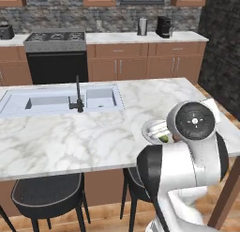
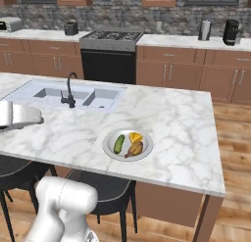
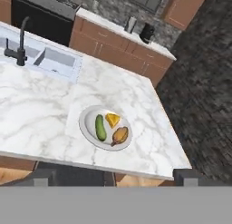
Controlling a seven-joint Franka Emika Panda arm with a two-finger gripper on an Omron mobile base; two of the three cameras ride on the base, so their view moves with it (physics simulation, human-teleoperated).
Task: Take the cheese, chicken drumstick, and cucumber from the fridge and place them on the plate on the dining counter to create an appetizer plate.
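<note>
Marble bench [image 2: 171,118] carries the plate [image 3: 87,123] near its front edge with cucumber [image 3: 100,127], cheese [image 3: 113,119] and drumstick [image 3: 120,135] all on it, ahead of the wide, empty jaws.

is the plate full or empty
Full: the plate on the marble counter holds the cucumber, the cheese and the drumstick, lying side by side inside its rim.

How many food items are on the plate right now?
3, all on the plate: the cucumber on its left, the cheese at the back, the chicken drumstick in front of it. Nothing looks hidden.
</note>
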